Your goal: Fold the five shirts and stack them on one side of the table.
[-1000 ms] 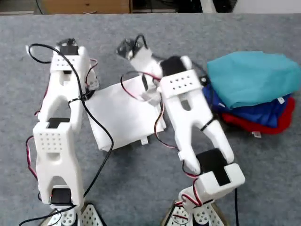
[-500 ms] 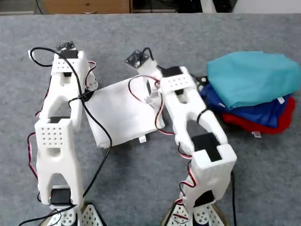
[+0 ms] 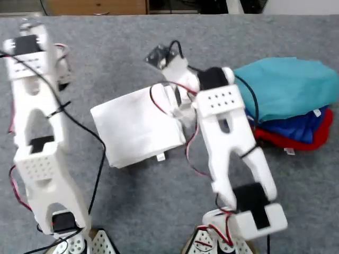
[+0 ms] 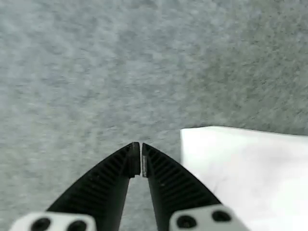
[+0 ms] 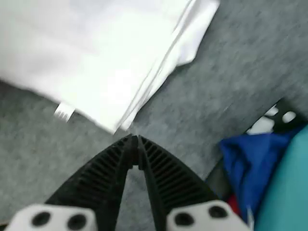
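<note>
— White shirt (image 3: 135, 127), where?
— Mid-table (image 3: 159, 206), on the grey felt. It's folded into a rough rectangle and sits a bit skewed. A small tag (image 3: 160, 156) sticks out at its near edge.
— Other shirts?
— Stacked at the table's right side. Teal shirt (image 3: 286, 84) is on top, blue shirt (image 3: 288, 128) is under it, then red shirt (image 3: 313, 138), and a black shirt with white dots is at the bottom. The pile is loose, with the edges not lined up, and it sits apart from the white one.
— Left gripper (image 4: 140, 159)?
— Pinched closed, only a hairline slit between the black jaws, nothing in them. It's over bare felt just beside a corner of the white shirt, not on it.
— Right gripper (image 5: 134, 147)?
— Same, jaws together and empty. The tips sit just off the shirt's layered edge, over felt. The blue and teal shirts are off to one side of it. It doesn't touch the table.
— What's in the way?
— From above, the right arm (image 3: 230, 132) lies across the white shirt's right edge and hides it. It stands between that shirt and the stack. Its red and black cables (image 3: 159, 100) loop over the shirt's upper right part. The left arm (image 3: 37, 137) stands at the table's left, well apart from the shirt, and a black cable from it hangs near the shirt's left edge.
— Background?
— A wooden cabinet (image 3: 95, 6) past the far edge.
</note>
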Controlling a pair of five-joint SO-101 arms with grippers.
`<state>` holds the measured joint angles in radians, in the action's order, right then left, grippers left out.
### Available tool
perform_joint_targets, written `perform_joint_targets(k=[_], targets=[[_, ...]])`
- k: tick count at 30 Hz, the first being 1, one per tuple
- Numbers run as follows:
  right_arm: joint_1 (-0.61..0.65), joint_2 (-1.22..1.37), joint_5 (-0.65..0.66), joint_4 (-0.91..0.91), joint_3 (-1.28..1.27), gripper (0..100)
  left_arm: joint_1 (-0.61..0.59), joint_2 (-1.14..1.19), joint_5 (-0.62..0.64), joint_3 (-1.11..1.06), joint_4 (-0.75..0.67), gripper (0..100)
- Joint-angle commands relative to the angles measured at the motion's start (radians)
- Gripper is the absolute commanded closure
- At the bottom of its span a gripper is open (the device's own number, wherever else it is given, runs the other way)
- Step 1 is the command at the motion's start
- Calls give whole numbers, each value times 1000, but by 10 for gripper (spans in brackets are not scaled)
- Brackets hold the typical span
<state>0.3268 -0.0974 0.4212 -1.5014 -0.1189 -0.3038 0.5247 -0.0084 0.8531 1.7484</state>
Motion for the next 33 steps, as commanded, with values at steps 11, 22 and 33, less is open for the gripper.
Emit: perform_joint_targets(k=[11,22,33], targets=[[150,-31,-692,373,-262,614,-206,-615,-115,-592,-12,970],[128,495,-862,480,-28,650,-299,-868,-120,-1051,-235,969],[81,581,-853,212,248,997,-307,-1070,-201,-1201,-292,969]])
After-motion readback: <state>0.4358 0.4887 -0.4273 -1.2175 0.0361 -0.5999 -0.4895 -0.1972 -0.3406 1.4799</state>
